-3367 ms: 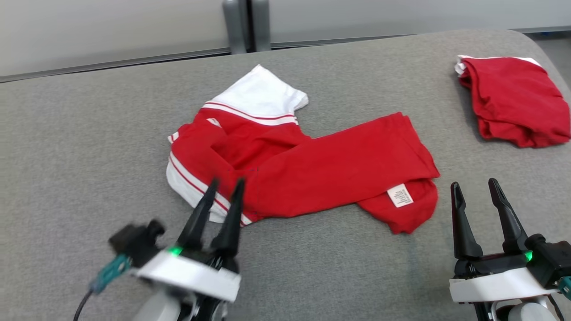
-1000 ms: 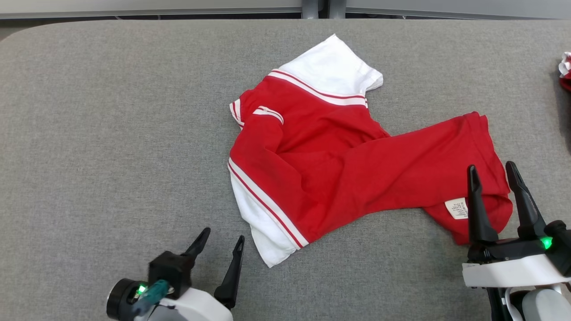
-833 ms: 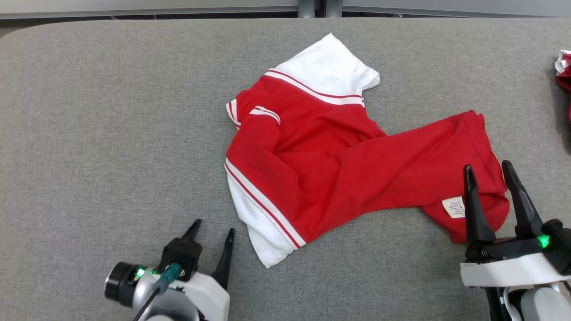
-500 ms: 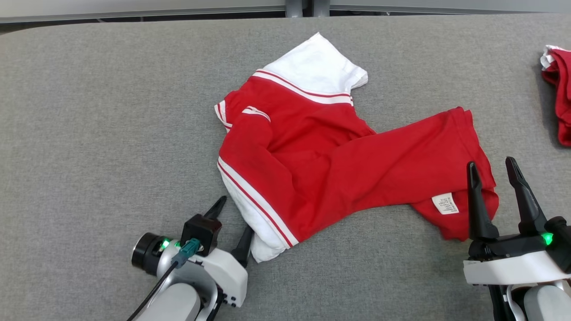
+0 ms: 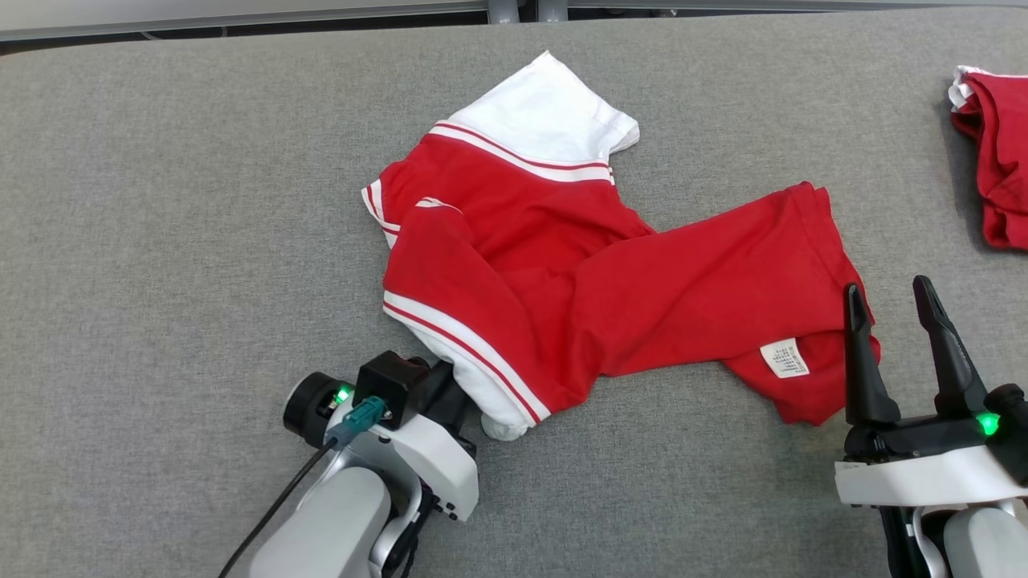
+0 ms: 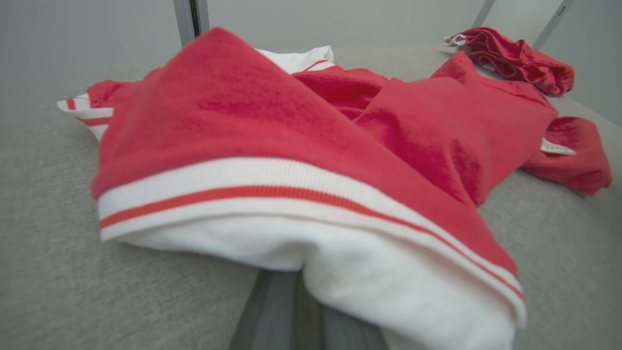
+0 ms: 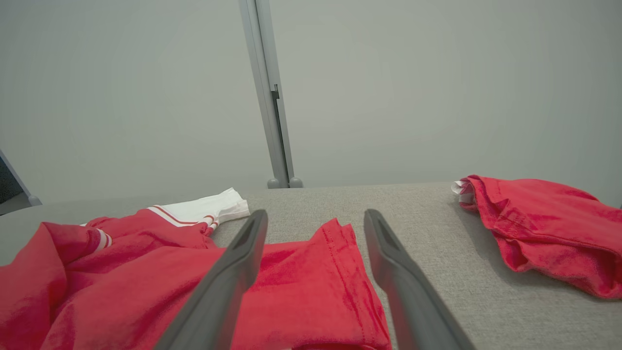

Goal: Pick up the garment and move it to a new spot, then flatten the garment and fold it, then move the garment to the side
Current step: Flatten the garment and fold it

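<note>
On grey woven tabletop, crumpled red-white garment.

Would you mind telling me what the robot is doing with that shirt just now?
The robot is starting on the crumpled red and white garment on the grey table. Its left gripper has its jaws shut on the white sleeve edge nearest it. The right gripper hovers with jaws open over the red hem beside the label, gripping nothing. Another red garment lies at the far right.

Head view steep from above, wrist views low and close, all sharing the garment
</note>
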Controlling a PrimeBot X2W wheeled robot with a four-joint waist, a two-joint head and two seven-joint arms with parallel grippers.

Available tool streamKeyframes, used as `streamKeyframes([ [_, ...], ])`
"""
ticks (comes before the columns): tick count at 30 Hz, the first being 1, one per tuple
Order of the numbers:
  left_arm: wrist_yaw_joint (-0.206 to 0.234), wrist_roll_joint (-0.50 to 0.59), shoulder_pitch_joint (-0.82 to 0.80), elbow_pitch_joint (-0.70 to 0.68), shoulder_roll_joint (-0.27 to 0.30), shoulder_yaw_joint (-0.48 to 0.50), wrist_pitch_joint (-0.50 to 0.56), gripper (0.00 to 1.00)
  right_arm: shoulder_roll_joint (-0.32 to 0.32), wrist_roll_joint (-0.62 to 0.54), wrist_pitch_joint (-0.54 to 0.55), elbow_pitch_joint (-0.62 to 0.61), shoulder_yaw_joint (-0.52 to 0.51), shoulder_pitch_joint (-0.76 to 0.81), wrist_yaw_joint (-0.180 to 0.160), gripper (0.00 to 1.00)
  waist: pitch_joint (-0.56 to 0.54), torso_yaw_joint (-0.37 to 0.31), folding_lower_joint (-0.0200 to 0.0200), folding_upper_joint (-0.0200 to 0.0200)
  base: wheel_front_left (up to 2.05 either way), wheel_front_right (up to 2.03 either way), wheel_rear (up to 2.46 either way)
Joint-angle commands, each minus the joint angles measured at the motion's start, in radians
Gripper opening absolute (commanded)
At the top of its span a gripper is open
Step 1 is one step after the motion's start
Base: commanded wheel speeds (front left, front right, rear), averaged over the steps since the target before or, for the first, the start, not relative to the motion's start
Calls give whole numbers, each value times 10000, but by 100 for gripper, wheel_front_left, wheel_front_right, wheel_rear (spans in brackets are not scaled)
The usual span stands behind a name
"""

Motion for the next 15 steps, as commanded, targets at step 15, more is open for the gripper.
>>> streamKeyframes([
  [15, 2064, 1786, 1084, -4499, 2878, 331, 2073, 0, 185, -5, 1, 17, -178, 137, -20, 100, -187, 615, 0, 0, 0, 0, 0],
])
